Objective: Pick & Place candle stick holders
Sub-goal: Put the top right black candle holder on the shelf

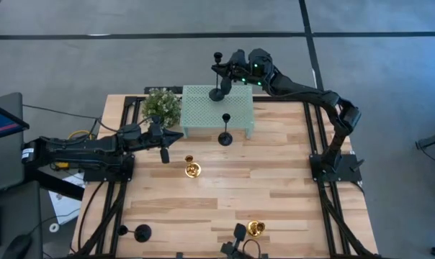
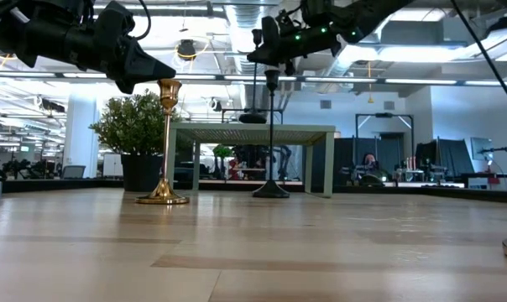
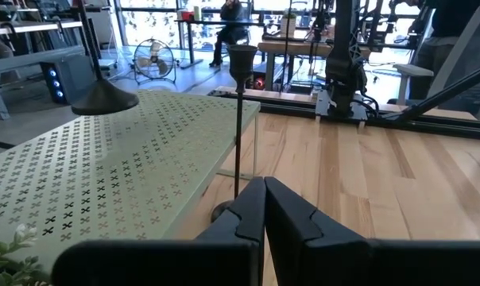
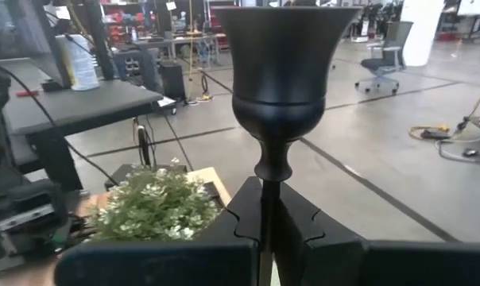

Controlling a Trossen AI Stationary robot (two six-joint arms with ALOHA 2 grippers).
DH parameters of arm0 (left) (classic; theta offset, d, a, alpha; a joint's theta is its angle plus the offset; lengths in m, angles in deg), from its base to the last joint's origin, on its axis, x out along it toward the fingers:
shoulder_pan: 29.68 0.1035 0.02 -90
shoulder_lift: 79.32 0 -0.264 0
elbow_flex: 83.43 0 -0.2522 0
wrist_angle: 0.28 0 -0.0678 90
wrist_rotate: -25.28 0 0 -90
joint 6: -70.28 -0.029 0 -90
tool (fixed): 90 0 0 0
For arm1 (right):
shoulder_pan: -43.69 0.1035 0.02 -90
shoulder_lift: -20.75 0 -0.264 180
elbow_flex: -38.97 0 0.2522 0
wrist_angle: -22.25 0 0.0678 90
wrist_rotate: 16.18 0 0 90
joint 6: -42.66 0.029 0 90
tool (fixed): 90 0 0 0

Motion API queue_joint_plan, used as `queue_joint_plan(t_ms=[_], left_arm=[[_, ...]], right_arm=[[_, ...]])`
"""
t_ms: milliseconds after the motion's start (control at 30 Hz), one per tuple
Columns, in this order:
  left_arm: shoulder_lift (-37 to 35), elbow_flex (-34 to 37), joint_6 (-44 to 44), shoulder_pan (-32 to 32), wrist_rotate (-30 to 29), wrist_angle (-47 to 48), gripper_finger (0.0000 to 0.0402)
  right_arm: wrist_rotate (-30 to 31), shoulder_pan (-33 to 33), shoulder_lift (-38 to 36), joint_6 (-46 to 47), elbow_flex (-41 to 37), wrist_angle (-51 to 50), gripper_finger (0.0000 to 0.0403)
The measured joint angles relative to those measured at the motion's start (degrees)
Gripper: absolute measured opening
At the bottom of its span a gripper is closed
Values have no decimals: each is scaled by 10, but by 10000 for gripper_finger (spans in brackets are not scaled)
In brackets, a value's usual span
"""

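Note:
A black candle stick holder stands upright with its round base on the green perforated stand. My right gripper is shut on it above the stand's far edge. A second black holder stands on the table in front of the stand. A gold holder stands mid-table, another gold one near the front edge, and a third black one at the near left. My left gripper is shut and empty, hovering beside the plant, apart from the gold holder. My right gripper pinches the black holder's thin stem between its two fingers, just below the cup. The fingers come level from the table's right and lie across the stem. The holder stays upright, its base on or just over the stand's top.
A small green potted plant stands at the stand's left end, close to my left gripper. The stand's near part is bare. Bare wood lies at the table's middle and right. People and desks show in the room beyond.

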Motion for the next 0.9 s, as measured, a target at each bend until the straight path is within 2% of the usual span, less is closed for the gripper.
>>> queue_joint_plan(t_ms=[233,900], left_arm=[[0,0,0,0,0,0,8],[0,0,0,0,0,0,8]], right_arm=[[36,1,2,-16,0,-29,0],[29,6,2,-7,-1,-40,0]])
